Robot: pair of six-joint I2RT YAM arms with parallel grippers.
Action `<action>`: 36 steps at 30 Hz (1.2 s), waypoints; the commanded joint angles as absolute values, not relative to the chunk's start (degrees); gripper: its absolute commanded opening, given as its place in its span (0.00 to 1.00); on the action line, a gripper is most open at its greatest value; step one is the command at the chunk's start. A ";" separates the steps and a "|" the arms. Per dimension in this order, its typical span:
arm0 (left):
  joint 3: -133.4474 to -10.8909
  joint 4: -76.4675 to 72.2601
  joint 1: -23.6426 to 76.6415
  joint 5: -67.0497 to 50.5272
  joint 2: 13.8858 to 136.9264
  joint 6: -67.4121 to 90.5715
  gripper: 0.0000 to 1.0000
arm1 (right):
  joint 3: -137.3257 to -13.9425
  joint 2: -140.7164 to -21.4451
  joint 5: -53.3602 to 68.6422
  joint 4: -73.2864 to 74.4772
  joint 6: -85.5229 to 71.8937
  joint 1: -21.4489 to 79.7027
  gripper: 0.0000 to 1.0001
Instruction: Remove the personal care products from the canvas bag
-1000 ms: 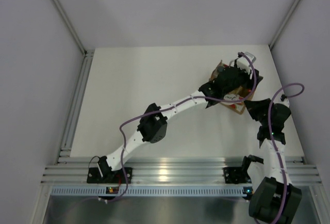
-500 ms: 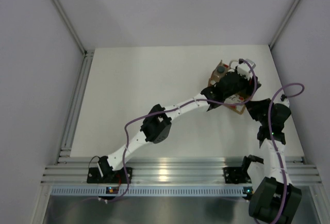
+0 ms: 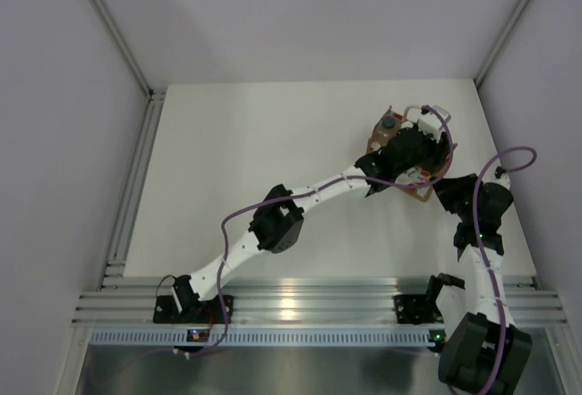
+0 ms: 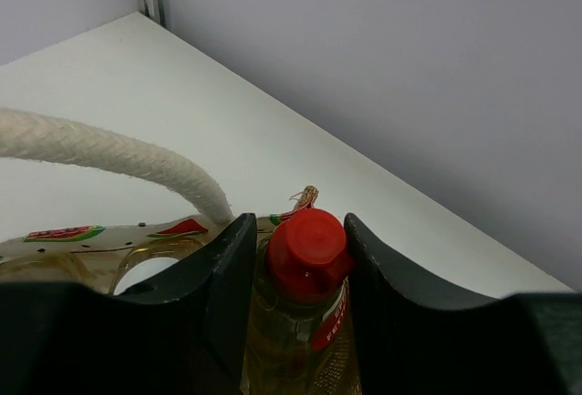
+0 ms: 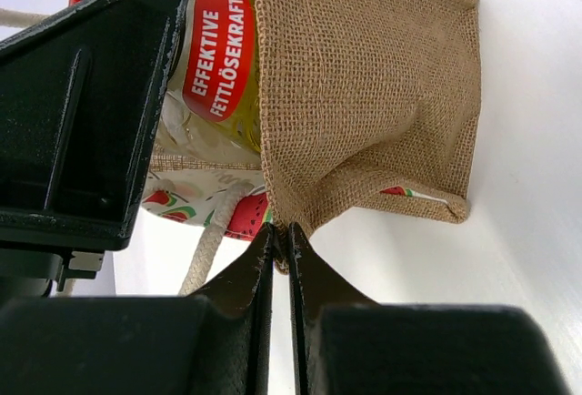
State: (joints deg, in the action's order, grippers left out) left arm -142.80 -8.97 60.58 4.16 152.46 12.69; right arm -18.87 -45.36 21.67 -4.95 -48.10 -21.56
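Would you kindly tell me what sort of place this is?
Probably a robot test cell in a lab: a bare white table enclosed by plain grey wall panels, with an aluminium rail along its near edge.

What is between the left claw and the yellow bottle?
Nothing that I can see. The left claw hugs the yellow bottle on both sides, right by its red cap. The bag's rope handle curves past off to one side.

Yellow bottle (image 4: 284, 345), red cap (image 4: 306, 254); tan, watermelon-printed canvas bag (image 5: 364, 95); cream handle (image 4: 109, 152).
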 commanded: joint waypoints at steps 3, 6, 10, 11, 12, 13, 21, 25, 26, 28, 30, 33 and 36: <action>-145.55 -10.37 61.35 4.31 154.51 12.48 0.12 | -19.16 -45.44 19.77 2.02 -46.23 -23.20 0.01; -145.81 -10.28 61.70 4.75 153.99 12.13 0.00 | -19.25 -45.44 19.69 2.02 -46.23 -23.12 0.01; -145.81 -10.37 63.19 6.15 152.06 10.02 0.00 | -19.25 -45.27 19.60 2.02 -46.58 -23.20 0.01; -145.81 -10.55 63.54 6.41 151.09 9.50 0.00 | -19.25 -45.18 19.34 2.02 -46.67 -23.12 0.01; -145.81 -10.63 63.98 6.50 150.65 9.06 0.00 | -19.16 -45.00 19.16 2.02 -46.84 -23.12 0.01; -145.72 -10.81 64.16 6.68 150.30 9.05 0.00 | -19.16 -44.65 18.99 1.93 -47.37 -23.12 0.01; -145.90 -13.79 64.34 7.56 146.60 9.67 0.00 | -19.95 -44.03 17.23 1.93 -49.13 -23.12 0.13; -145.99 -14.59 64.42 6.95 145.72 10.37 0.00 | -20.74 -44.47 16.96 2.02 -49.13 -23.12 0.22; -145.99 -14.68 64.42 6.86 145.46 10.46 0.00 | -20.83 -44.65 17.05 1.93 -49.13 -23.12 0.24; -145.99 -14.85 64.60 6.85 145.20 10.37 0.00 | -20.92 -45.26 16.96 1.93 -48.96 -23.12 0.25; -145.90 -14.85 64.86 6.68 145.02 9.93 0.00 | -21.00 -45.79 16.88 1.93 -48.78 -23.20 0.26; -145.99 -14.94 65.30 6.59 144.49 9.58 0.00 | -21.09 -46.58 16.53 1.93 -48.43 -23.12 0.27; -145.99 -15.03 65.65 6.59 143.53 9.40 0.00 | -21.00 -47.54 16.00 1.76 -48.16 -23.12 0.31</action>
